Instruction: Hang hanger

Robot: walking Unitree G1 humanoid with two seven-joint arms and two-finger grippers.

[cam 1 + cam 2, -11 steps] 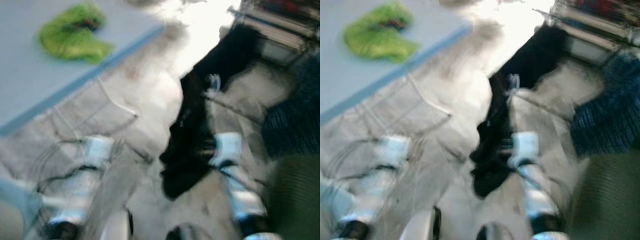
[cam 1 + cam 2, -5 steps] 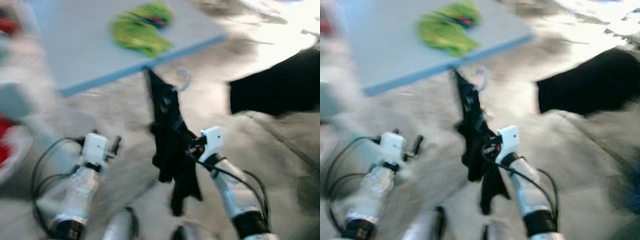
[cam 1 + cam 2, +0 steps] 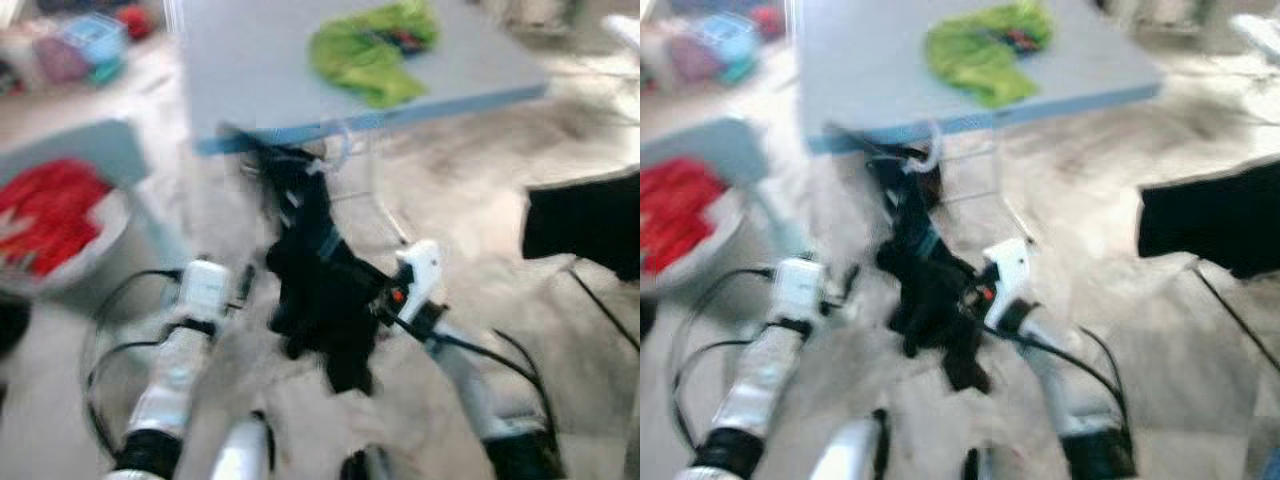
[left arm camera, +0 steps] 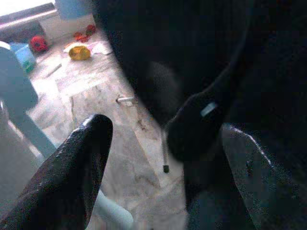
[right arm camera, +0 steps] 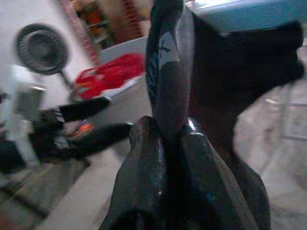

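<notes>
We find the carrying step in hand: the load is held and no rail or hook to hang it on is in view.

The grey-blue counter (image 3: 260, 70) spans the head view from 11 to 1 o'clock, with a green cloth (image 3: 372, 48) lying on it toward 1 o'clock. At 9 o'clock a pale tub (image 3: 95, 255) holds red laundry (image 3: 50, 215). A separate dark cloth (image 3: 590, 225) hangs at 3 o'clock, well apart from the work.

The black garment (image 3: 320, 285) sits at centre frame on its hanger (image 5: 168, 72), whose pale hook (image 3: 925, 155) rises toward 12 o'clock, just in front of the counter edge. The right tool (image 5: 165, 143) is pressed together on the garment's cloth, well below the hook, as its wrist view shows plainly. The left tool (image 4: 160, 158) stands at 7 o'clock beside the garment, fingers spread and holding nothing.

We judge the next move calls for finding a rail, then lifting the hook above it. The head views are blurred; finer detail cannot be confirmed.
</notes>
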